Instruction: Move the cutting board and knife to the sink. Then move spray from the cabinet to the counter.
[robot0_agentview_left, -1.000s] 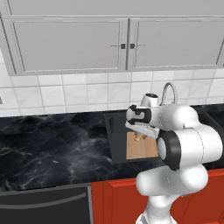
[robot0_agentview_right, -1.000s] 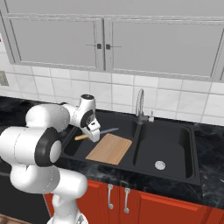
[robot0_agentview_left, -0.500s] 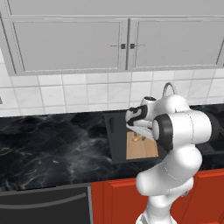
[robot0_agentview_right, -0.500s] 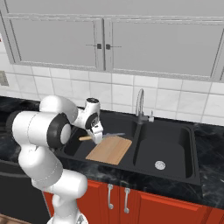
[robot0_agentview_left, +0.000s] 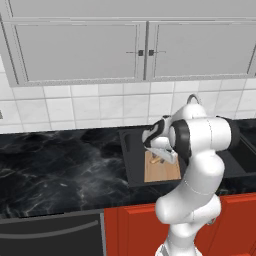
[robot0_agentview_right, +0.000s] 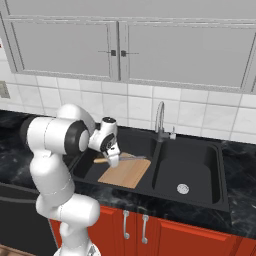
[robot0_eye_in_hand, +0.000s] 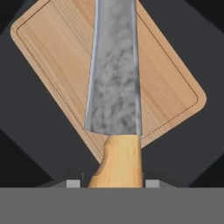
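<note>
The knife, grey blade and yellow-orange handle, is in my gripper, which is shut on the handle. It hangs just above the cutting board. This light wooden cutting board lies flat in the left basin of the black sink. From the right base view the gripper holds the knife roughly level over the board's far edge. In the left base view the gripper hovers over the board. The black marble counter stretches left of the sink. The spray and the cabinet are in view.
A chrome faucet rises behind the divider between the two basins. Grey wall units with shut doors hang above the tiled wall. Red base doors with silver handles are below the sink. A dark appliance front is at the lower left.
The gripper has carried the knife a little to the right and lower over the cutting board, and the arm's elbow has swung round. The board has not moved.
</note>
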